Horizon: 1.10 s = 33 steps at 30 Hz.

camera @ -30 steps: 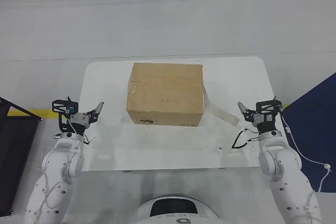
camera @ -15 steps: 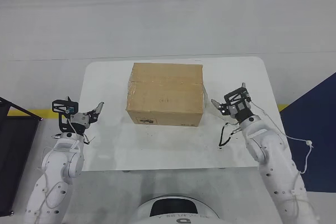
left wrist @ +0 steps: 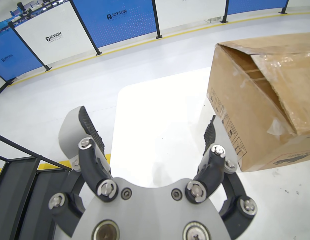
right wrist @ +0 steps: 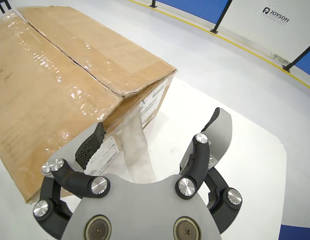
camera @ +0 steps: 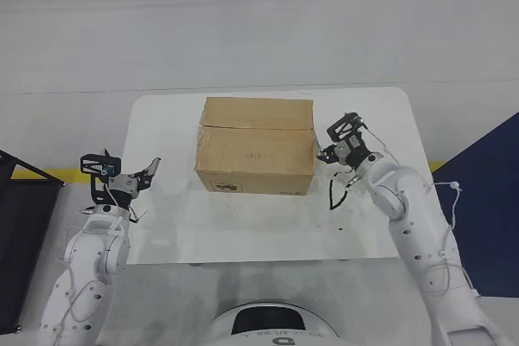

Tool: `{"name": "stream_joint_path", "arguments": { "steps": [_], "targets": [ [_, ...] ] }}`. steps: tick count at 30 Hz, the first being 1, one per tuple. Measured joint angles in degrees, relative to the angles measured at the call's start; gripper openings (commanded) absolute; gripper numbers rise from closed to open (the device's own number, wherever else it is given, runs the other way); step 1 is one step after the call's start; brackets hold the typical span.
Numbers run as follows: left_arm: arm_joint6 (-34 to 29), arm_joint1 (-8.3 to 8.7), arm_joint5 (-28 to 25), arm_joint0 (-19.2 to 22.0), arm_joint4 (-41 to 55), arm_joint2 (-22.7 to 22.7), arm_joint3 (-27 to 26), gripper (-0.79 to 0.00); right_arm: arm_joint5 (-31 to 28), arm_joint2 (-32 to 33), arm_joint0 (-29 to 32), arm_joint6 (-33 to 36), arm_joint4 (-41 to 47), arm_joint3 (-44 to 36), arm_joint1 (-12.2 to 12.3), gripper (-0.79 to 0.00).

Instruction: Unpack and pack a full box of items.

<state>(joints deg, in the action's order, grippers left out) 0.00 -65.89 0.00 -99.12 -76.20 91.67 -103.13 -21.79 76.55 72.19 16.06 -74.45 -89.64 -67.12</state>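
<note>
Box (camera: 255, 145) sits just beside the released right tool (right wrist: 158, 122), well apart from the released left tool (left wrist: 147, 114)

So from above, there's a white table (camera: 242, 229) with rounded corners and a brown cardboard box (camera: 255, 143) sitting pretty much in the middle, flaps shut, with a seam running across the top from side to side. The left gripper (camera: 147, 173) hangs over the table's left edge, fingers spread and pointing toward the far side of the table, well apart from the box. The right gripper (camera: 325, 160) is tucked right up against the box's right side, near the front corner, with a black cable (camera: 336, 195) looping under its wrist. A black rack (camera: 4, 225) stands on the floor to the left.
</note>
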Motion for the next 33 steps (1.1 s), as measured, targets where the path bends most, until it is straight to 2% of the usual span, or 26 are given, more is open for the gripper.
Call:
{"name": "stream_joint_path", "arguments": {
  "steps": [4,9,14,18,24,29,33],
  "targets": [
    [0.00,0.00,0.00,0.00,0.00,0.00,0.00,0.000,2.79,-0.88,-1.08,0.21,-1.73,1.81,-0.20,0.000],
    [0.00,0.00,0.00,0.00,0.00,0.00,0.00,0.000,2.50,-2.52,-1.87,0.50,-2.23,2.43,-0.43,0.000],
    [0.00,0.00,0.00,0.00,0.00,0.00,0.00,0.000,5.96,-1.95,-1.59,0.18,-1.10,1.76,-0.61,0.000],
    [0.00,0.00,0.00,0.00,0.00,0.00,0.00,0.000,1.73,-0.32,-0.66,-0.04,0.02,0.96,-0.15,0.000],
    [0.00,0.00,0.00,0.00,0.00,0.00,0.00,0.000,1.70,-3.41,-1.10,0.64,-2.95,1.05,-0.43,0.000],
    [0.00,0.00,0.00,0.00,0.00,0.00,0.00,0.000,-6.55,-0.60,0.33,-4.28,4.71,0.26,0.04,0.000],
    [0.00,0.00,0.00,0.00,0.00,0.00,0.00,0.000,-20.34,4.36,2.19,-5.37,14.84,0.90,1.23,0.000]
  ]
}}
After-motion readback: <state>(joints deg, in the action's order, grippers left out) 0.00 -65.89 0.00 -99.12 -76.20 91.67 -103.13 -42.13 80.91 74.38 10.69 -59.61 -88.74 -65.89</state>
